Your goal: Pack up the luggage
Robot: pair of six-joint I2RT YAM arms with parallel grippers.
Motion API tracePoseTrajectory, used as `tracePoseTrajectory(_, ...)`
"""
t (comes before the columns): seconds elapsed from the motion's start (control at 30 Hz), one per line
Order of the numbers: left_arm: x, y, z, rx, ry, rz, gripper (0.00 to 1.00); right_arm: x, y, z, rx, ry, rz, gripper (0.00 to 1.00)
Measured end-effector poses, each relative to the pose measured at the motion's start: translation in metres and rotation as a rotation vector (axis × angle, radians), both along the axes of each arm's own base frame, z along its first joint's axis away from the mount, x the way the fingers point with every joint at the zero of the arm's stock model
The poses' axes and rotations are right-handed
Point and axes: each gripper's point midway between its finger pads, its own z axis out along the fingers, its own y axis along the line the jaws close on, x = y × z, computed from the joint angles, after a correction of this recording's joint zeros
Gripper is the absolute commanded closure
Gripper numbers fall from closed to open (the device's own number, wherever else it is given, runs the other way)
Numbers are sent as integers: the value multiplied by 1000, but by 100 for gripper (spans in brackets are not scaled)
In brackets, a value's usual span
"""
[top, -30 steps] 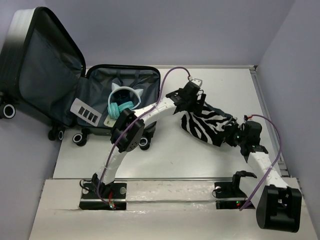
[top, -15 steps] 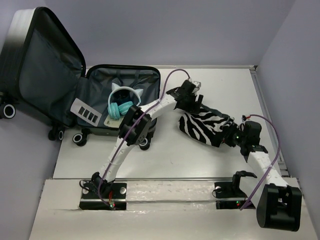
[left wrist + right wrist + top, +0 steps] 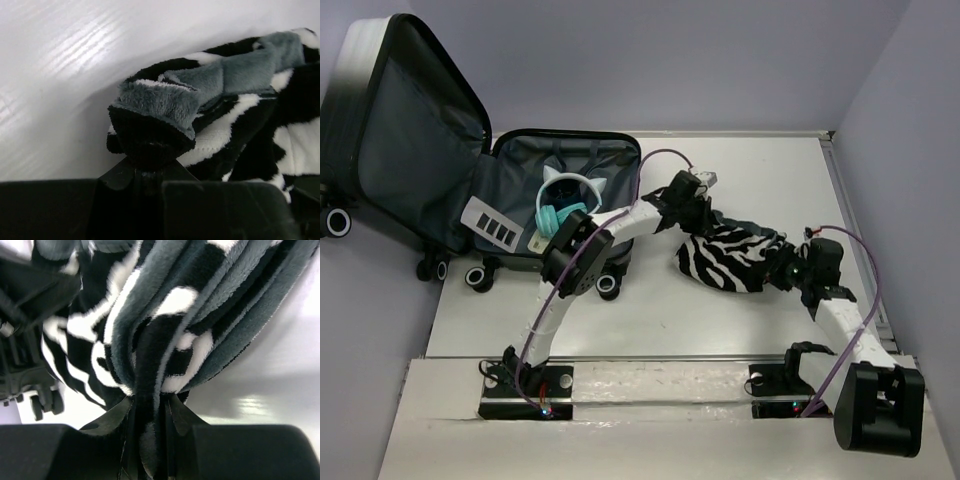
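The luggage (image 3: 582, 160) lies open at the table's back left, its lid (image 3: 410, 150) propped up and its dark grey lining showing. A zebra-striped pouch (image 3: 730, 258) of plush fabric hangs between both arms, right of the luggage and over the white table. My left gripper (image 3: 703, 220) pinches the pouch's left upper edge; in the left wrist view its jaws (image 3: 150, 165) are shut on a black fold of the pouch (image 3: 240, 115). My right gripper (image 3: 783, 265) holds the right end, shut (image 3: 150, 412) on a bunched fold of the pouch (image 3: 165, 325).
Teal and white cat-ear headphones (image 3: 565, 200) lie inside the luggage, beside a white card with black bars (image 3: 492, 222). Black wheels (image 3: 480, 277) stick out at the luggage's near edge. Purple walls close in the table at the back and right.
My left gripper went from open to shut on the pouch's edge and shifted slightly down and toward the table's near side. The pouch now sags lower between the two arms. The right gripper kept its hold.
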Motion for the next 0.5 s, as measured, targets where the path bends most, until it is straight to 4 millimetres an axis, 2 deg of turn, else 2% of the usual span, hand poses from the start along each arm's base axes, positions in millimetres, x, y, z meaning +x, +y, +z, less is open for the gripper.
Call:
tracePoseTrajectory(0.1,-8,4,35,-27,-25,12,94,10,1,18,8,-35,2,93)
tracePoseTrajectory(0.23,-13,6,120,-121,-127,26,94,28,9,54,9,-109,34,93)
tracePoseTrajectory(0.27,-15,9,149,-155,-165,30,94,36,16,72,9,-145,56,93)
tracePoseTrajectory(0.33,-13,21,189,-198,-213,50,94,50,34,103,11,-199,105,93)
tracePoseTrajectory(0.4,-2,44,231,-244,-268,98,94,59,52,125,11,-242,154,93)
tracePoseTrajectory(0.47,18,84,262,-258,-309,185,94,76,81,159,13,-298,215,93)
tracePoseTrajectory(0.5,32,115,277,-254,-336,260,94,83,95,170,16,-320,243,93)
